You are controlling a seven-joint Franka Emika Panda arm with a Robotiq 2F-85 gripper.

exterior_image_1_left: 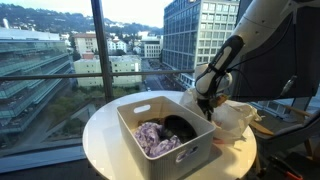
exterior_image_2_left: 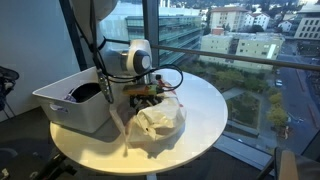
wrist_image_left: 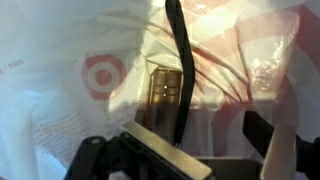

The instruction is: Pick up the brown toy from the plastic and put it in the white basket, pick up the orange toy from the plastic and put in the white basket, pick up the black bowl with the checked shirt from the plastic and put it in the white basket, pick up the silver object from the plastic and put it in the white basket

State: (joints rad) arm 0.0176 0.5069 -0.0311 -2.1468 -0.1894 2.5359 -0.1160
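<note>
The white basket stands on the round table and holds the black bowl and the checked shirt; the basket and bowl also show from the other side. The crumpled white plastic lies beside the basket. My gripper hangs just over the plastic, next to the basket. In the wrist view my gripper has its fingers wide apart above the plastic. A shiny rectangular object lies on the plastic, and the flat silver bar is the pad of one of my fingers. The brown and orange toys are not visible.
The round white table stands against large windows with a city view. A thin dark strap crosses the wrist view. A dark chair and clutter stand behind the table.
</note>
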